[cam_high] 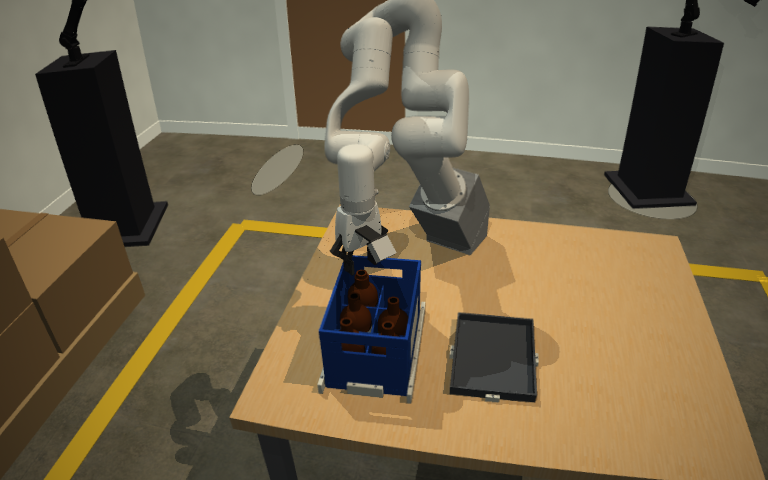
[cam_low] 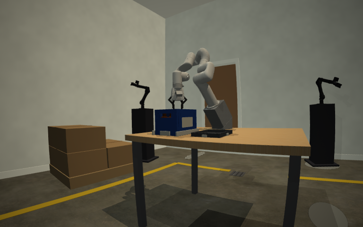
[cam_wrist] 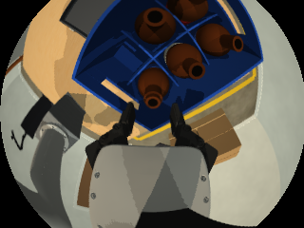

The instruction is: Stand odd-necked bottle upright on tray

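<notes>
Five bottles [cam_wrist: 154,85] in crate [cam_wrist: 102,57]; one tray [cam_high: 492,356]; pincer [cam_wrist: 151,117] open

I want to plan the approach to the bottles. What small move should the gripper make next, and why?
Probably lower straight down a little. The gripper is open and holds nothing, above the blue crate, and the nearest brown bottle lines up between its fingers. Going lower would put its neck between them.
</notes>
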Motion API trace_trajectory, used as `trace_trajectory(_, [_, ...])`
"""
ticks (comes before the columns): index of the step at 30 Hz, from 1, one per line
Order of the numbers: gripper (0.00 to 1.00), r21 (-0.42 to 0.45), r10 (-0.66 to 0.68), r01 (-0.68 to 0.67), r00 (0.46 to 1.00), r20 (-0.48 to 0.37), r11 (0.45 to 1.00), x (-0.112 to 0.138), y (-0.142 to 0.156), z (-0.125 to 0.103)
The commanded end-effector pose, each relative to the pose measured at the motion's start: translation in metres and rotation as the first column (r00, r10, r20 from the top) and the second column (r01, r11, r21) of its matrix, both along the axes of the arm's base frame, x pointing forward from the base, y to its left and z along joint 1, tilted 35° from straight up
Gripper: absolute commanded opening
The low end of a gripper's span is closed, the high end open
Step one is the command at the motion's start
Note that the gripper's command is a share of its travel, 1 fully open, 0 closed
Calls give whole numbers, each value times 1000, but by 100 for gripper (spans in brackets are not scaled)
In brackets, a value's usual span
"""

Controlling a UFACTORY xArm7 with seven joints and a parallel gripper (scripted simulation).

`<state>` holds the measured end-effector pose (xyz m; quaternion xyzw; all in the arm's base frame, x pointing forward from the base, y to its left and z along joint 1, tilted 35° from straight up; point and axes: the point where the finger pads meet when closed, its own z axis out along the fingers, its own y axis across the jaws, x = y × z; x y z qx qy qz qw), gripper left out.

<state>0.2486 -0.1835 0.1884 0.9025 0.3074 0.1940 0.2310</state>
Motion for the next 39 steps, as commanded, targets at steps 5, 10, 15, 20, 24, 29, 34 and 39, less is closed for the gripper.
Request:
trace_trajectory(5, [65, -1, -1, 1, 1000, 2, 1000, 3, -2, -4])
trace_trajectory(10, [65, -1, -1, 1, 1000, 2, 1000, 6, -4, -9])
trace_trajectory(15, [65, -1, -1, 1, 1000, 2, 1000, 8, -5, -12])
trace_trajectory(20, [65, -1, -1, 1, 1000, 2, 1000, 11, -7, -17])
trace_trajectory(24, [65, -1, -1, 1, 1000, 2, 1000, 13, -9, -21])
trace_trajectory(29, [65, -1, -1, 1, 1000, 2, 1000, 15, -10, -24])
trace_trajectory(34, [65, -1, -1, 1, 1000, 2, 1000, 17, -11, -27])
trace_trajectory(39, [65, -1, -1, 1, 1000, 2, 1000, 19, -12, -29])
